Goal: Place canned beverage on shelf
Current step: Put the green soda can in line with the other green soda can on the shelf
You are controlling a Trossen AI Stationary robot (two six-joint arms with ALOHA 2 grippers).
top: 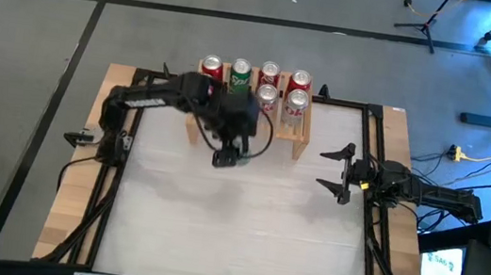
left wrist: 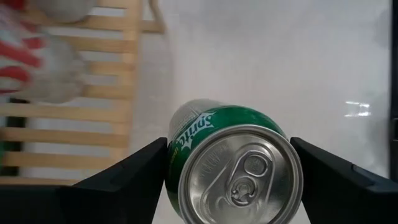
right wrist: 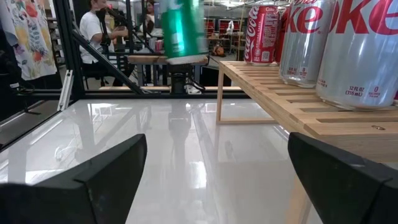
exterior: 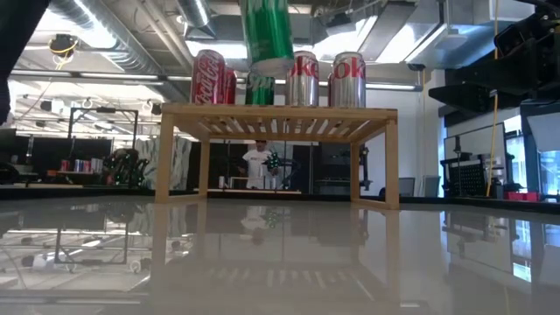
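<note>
A green Sprite can (left wrist: 236,168) hangs in the air in front of the shelf's near side, with my left gripper (left wrist: 230,180) shut on it. In the low view the can (exterior: 267,35) is above the shelf top, slightly tilted. In the high view my left gripper (top: 229,154) covers it. The light-wood slatted shelf (exterior: 280,114) stands at the table's far middle on its side legs. Several red, silver and green cans (exterior: 302,79) stand upright on its slats. My right gripper (top: 340,174) waits open near the right edge. My left gripper pinches the green can between its two fingers (left wrist: 134,177), one on each side of the can's wall just below the top rim (left wrist: 175,155). The fingers come from above, slanting down. The can hangs below them, lifted clear of table and shelf, top up, a little tilted.
The white tabletop (top: 234,222) lies bare in front of the shelf. Black frame rails (top: 115,187) run along the table's sides. A person (exterior: 258,162) stands in the room beyond the shelf, and another person (right wrist: 99,25) is beyond the table's left side.
</note>
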